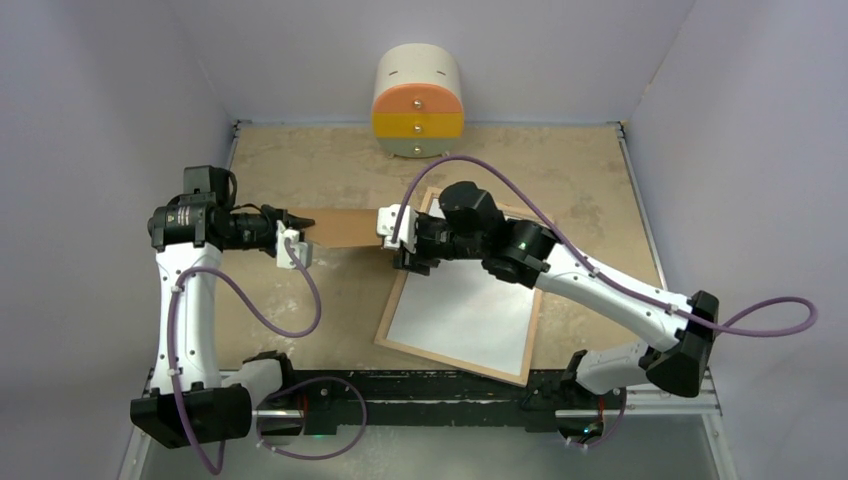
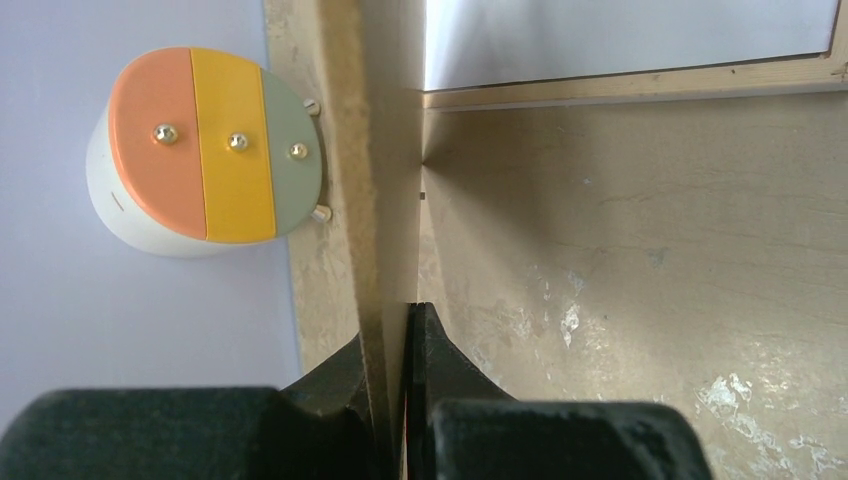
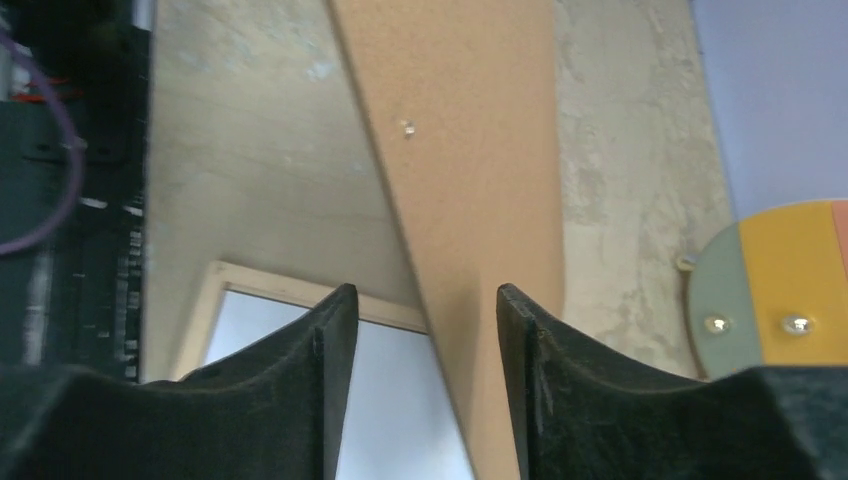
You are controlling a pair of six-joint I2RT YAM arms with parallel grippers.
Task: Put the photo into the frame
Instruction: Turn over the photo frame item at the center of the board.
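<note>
A plain brown backing board (image 1: 345,228) hangs above the table between my two grippers. My left gripper (image 1: 298,232) is shut on its left end; the left wrist view shows the board edge-on (image 2: 385,200), pinched between the fingers (image 2: 405,310). My right gripper (image 1: 392,232) is at the board's right end. Its jaws (image 3: 425,295) stand open, with the board (image 3: 470,150) in the gap, nearer the right finger. The frame (image 1: 450,364) lies flat, rim up, under the right arm. A white surface (image 1: 465,315) fills it; I cannot tell whether it is the photo.
A round white drawer unit (image 1: 417,103) with orange, yellow and grey fronts stands at the back wall. Purple cables loop beside both arms. The frame's wooden rim (image 2: 620,83) lies just beyond the board's far end.
</note>
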